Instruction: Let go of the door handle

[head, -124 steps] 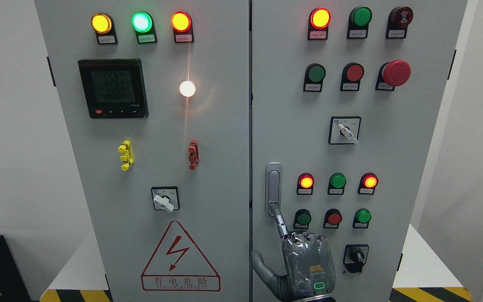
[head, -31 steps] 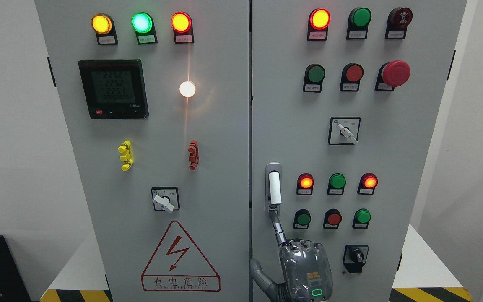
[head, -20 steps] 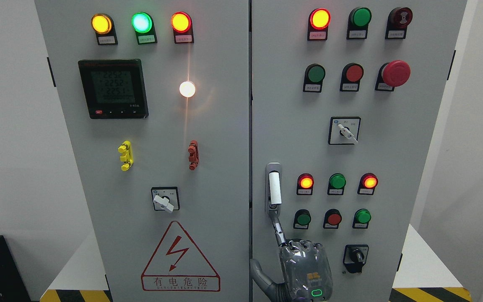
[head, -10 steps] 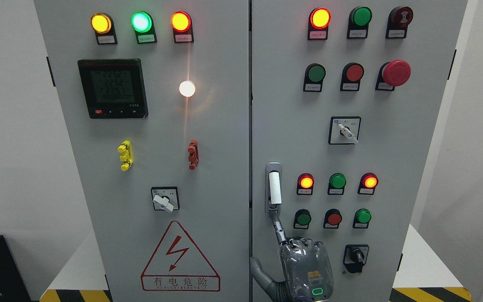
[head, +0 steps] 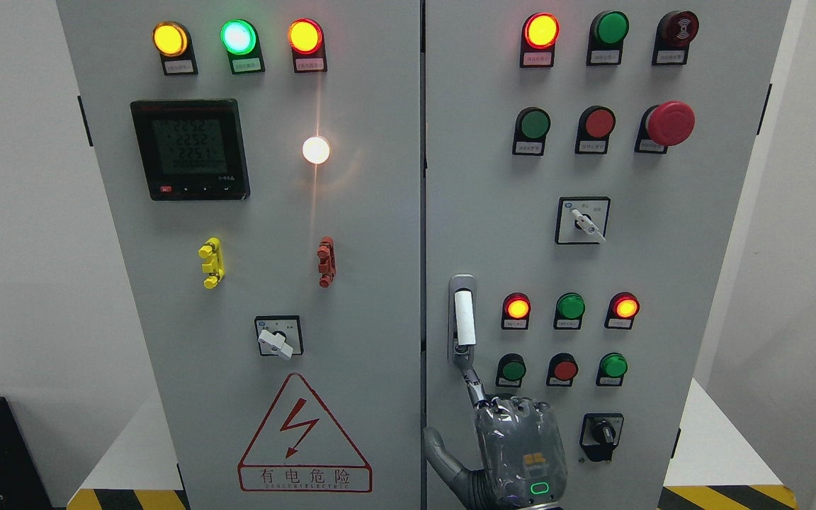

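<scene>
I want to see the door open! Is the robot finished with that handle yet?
Nearly. The white lever of the door handle seems to stand out from its housing, so the latch looks freed. In hand: the right hand has one finger stretched up, its tip touching the handle's bottom end, with the other fingers curled. Left to do: pull that finger away. The door itself looks closed.
</scene>
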You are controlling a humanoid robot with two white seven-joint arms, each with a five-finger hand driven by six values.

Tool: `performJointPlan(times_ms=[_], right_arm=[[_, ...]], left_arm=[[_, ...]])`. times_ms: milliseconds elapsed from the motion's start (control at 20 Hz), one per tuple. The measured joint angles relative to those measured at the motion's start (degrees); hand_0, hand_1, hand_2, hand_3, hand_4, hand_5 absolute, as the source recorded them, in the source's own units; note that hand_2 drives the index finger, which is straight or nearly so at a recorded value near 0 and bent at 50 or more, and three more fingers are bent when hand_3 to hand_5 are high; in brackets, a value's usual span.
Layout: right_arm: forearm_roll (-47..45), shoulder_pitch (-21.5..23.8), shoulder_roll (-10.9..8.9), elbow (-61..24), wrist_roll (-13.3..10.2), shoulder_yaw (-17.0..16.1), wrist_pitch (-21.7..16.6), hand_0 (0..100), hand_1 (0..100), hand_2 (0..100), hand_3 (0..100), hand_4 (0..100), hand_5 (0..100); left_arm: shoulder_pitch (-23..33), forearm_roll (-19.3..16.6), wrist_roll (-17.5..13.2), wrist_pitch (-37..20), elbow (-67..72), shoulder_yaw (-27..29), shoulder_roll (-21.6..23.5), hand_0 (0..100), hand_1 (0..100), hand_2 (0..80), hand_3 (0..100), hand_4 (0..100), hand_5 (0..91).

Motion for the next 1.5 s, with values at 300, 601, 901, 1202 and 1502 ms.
performJointPlan(times_ms=[300,601,901,1202,1502], right_arm=[[0.00,0.01,-0.04,-0.64,-0.19,0.00,0.00,31,26,24,100,100,100],[-0.03,0.19,-0.10,-1.45,-0.33,-0.07,-0.80,31,26,40,100,100,100],[-1.61,0.63,-0.24,-2.64,-0.48,-0.21,-1.51,35,29,47,100,100,100],[-3.61,1.87,-0.98,-4.98,0.17,-0.36,-1.73,39,30,62,100,100,100],[-4.28,3.85,-1.83,-7.51,0.34,-0.47,-3.06,37,29,74,100,99,100]], left_arm=[[0.00,0.00,0.00,0.00,0.00,0.00,0.00,12,56,0.0,0,0,0.0],[0.00,-0.01,0.00,0.00,0.00,0.00,0.00,12,56,0.0,0,0,0.0],[0.00,-0.01,0.00,0.00,0.00,0.00,0.00,12,56,0.0,0,0,0.0],[0.00,-0.01,0.00,0.00,0.00,0.00,0.00,12,56,0.0,0,0,0.0],[0.00,-0.01,0.00,0.00,0.00,0.00,0.00,12,56,0.0,0,0,0.0]])
